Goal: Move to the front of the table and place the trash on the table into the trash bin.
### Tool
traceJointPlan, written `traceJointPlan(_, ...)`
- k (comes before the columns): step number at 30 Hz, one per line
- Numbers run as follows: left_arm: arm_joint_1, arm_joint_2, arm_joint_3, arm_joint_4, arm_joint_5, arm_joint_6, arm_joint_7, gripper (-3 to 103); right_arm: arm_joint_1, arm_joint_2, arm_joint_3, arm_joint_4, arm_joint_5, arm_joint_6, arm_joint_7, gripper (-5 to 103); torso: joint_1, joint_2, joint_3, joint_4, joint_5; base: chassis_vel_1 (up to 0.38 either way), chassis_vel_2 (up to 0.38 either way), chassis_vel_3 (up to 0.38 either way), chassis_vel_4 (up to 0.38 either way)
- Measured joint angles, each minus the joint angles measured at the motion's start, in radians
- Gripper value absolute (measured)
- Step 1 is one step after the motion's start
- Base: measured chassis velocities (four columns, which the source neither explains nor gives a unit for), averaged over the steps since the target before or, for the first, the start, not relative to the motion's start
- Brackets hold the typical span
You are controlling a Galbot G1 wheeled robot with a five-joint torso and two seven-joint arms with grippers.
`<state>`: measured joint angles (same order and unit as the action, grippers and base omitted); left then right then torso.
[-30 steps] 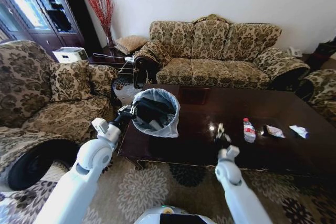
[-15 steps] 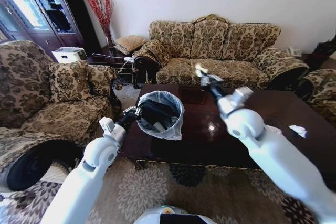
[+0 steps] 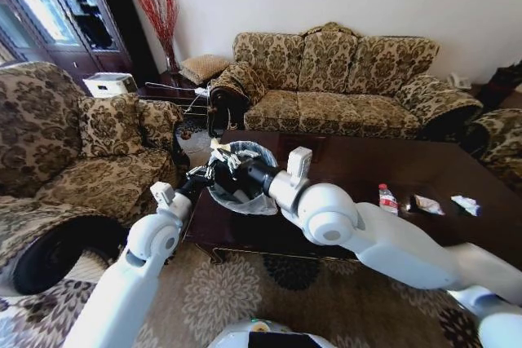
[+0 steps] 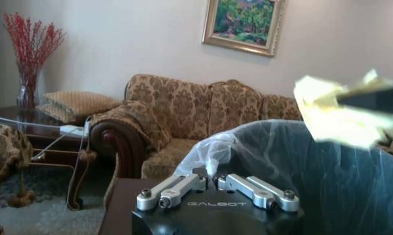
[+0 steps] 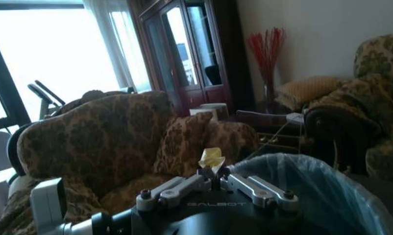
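Reaching across the table [image 3: 457,238], your right gripper [image 3: 226,156] sits over the far left rim of the bin [image 3: 265,155], jaws pinched on a yellow scrap [image 5: 211,157]. From the left wrist that scrap shows just above the bag's [image 4: 353,161] folded edge, not yet inside. Your left gripper [image 4: 213,185] is closed on the liner at the bin's rim on the armchair side, holding a bunched fold of plastic.

You have little open room at the bin: it stands at the table's left end, close to the corner edge, and both grippers crowd the same side of its rim, nearly touching. The right arm lies diagonally over the table's front left part, its elbow over the front edge.

Trash left on the table sits well apart at the right end: a bottle [image 3: 386,199], then a wrapper [image 3: 426,204], then a tissue [image 3: 466,204], in a loose row with bare wood between them and the bin.

Around you, an armchair [image 3: 81,144] stands close on the left of the table corner, a sofa [image 3: 342,79] runs behind the far edge, and patterned carpet [image 3: 245,291] lies along the front.
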<state>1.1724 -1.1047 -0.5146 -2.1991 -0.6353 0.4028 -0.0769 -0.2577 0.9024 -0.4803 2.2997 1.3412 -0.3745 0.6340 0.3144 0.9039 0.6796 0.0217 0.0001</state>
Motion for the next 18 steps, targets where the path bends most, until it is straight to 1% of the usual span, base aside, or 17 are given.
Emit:
traceJointPlan(3, 0.000, 0.001, -0.002, 0.001, 0.000, 0.000, -0.001, 3, -0.039, -0.029, 0.019, 0.019, -0.004, -0.012, 0.005, 0, 0.000, 0.000, 0.000, 0.0002, -0.0002, 0.000, 0.000, 0.000, 0.000)
traceJointPlan(6, 0.001, 0.001, -0.007, 0.002, 0.000, -0.001, -0.001, 3, -0.107, -0.066, 0.059, 0.025, -0.051, -0.047, -0.033, 0, 0.000, 0.000, 0.000, 0.0001, 0.0001, 0.000, 0.000, 0.000, 0.000)
traceJointPlan(7, 0.001, 0.001, -0.007, 0.002, 0.000, -0.001, -0.001, 3, -0.107, -0.066, 0.059, 0.025, -0.051, -0.047, -0.033, 0, 0.000, 0.000, 0.000, 0.0001, 0.0001, 0.000, 0.000, 0.000, 0.000)
traceJointPlan(9, 0.001, 0.000, -0.008, 0.002, 0.000, -0.003, 0.000, 3, -0.119, -0.076, 0.065, 0.022, -0.097, -0.048, -0.059, 0, 0.000, 0.000, 0.000, 0.0001, 0.0001, 0.000, 0.000, 0.000, 0.000)
traceJointPlan(10, 0.001, 0.000, -0.008, 0.000, 0.000, -0.003, 0.000, 3, -0.121, -0.079, 0.066, 0.019, -0.111, -0.042, -0.072, 5, 0.000, 0.000, 0.000, 0.0001, 0.0001, 0.000, 0.000, 0.000, 0.000)
traceJointPlan(12, 0.003, 0.000, -0.009, -0.002, 0.000, -0.003, 0.000, 3, -0.121, -0.081, 0.067, 0.017, -0.120, -0.038, -0.080, 5, 0.000, 0.000, 0.000, 0.0001, 0.0000, 0.000, 0.000, 0.000, 0.000)
traceJointPlan(13, 0.007, 0.000, -0.009, -0.006, 0.000, -0.003, 0.000, 3, -0.121, -0.082, 0.068, 0.016, -0.123, -0.034, -0.084, 16, 0.000, 0.000, 0.000, 0.0003, -0.0001, 0.000, 0.000, 0.000, 0.000)
traceJointPlan(14, 0.009, -0.001, -0.009, -0.009, 0.001, -0.003, 0.000, 3, -0.121, -0.082, 0.068, 0.015, -0.123, -0.033, -0.084, 16, 0.000, 0.000, 0.000, 0.0004, -0.0001, 0.000, 0.000, 0.000, 0.000)
traceJointPlan(15, 0.012, -0.001, -0.010, -0.013, 0.002, -0.003, 0.000, 3, -0.122, -0.081, 0.068, 0.012, -0.125, -0.030, -0.084, 27, 0.000, 0.000, 0.000, 0.0004, -0.0002, 0.000, 0.000, 0.000, 0.000)
traceJointPlan(17, 0.014, -0.002, -0.010, -0.016, 0.002, -0.004, 0.000, 3, -0.122, -0.080, 0.069, 0.010, -0.126, -0.028, -0.084, 27, 0.000, 0.000, 0.000, 0.0004, -0.0001, 0.000, 0.000, 0.000, 0.000)
traceJointPlan(18, 0.016, -0.002, -0.011, -0.019, 0.002, -0.004, 0.000, 3, -0.122, -0.079, 0.071, 0.008, -0.126, -0.026, -0.084, 32, 0.000, 0.000, 0.000, 0.0003, -0.0001, 0.000, 0.000, 0.000, 0.000)
